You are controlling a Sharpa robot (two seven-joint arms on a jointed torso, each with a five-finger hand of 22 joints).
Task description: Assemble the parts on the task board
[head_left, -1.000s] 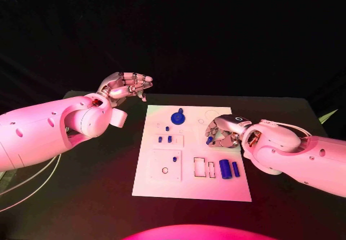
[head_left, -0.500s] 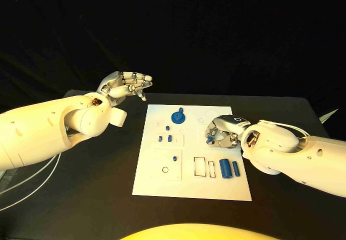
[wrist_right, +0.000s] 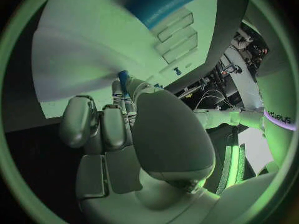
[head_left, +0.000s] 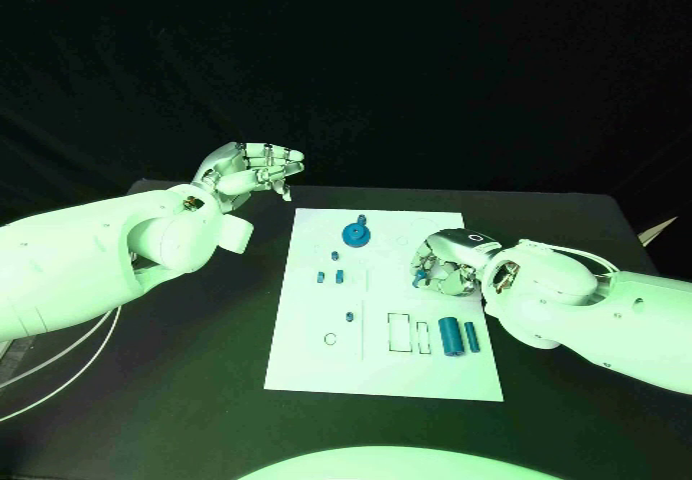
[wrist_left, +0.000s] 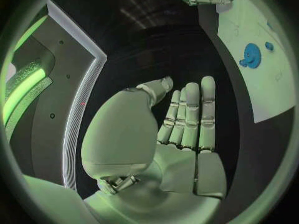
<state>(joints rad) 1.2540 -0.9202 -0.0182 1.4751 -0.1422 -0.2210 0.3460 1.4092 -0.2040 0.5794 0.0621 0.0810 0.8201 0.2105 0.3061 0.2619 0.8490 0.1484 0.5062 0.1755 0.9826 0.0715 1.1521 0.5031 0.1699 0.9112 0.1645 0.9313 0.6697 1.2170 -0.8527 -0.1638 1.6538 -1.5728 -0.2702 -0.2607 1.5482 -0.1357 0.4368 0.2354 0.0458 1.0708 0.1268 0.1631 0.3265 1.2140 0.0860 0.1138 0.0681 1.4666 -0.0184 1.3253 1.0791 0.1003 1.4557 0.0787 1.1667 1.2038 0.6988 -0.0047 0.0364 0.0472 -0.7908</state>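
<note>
The white task board [head_left: 382, 355] lies in the middle of the black table. My right hand [head_left: 447, 264] hovers over the board's right side and pinches a small blue part [head_left: 420, 281] in its fingertips; the right wrist view shows that small blue part [wrist_right: 123, 76] between the fingers, just off the board [wrist_right: 81, 50]. My left hand [head_left: 254, 169] is raised beyond the board's far left corner, holding nothing. In the left wrist view the left hand [wrist_left: 184, 129] has its fingers stretched out.
On the board are a blue gear-shaped part [head_left: 353, 235], a few small blue pegs [head_left: 329, 277], one peg [head_left: 349, 318] in the lower left block, and two blue cylinders [head_left: 459, 336] beside empty rectangular slots [head_left: 398, 331]. Black table surrounds the board.
</note>
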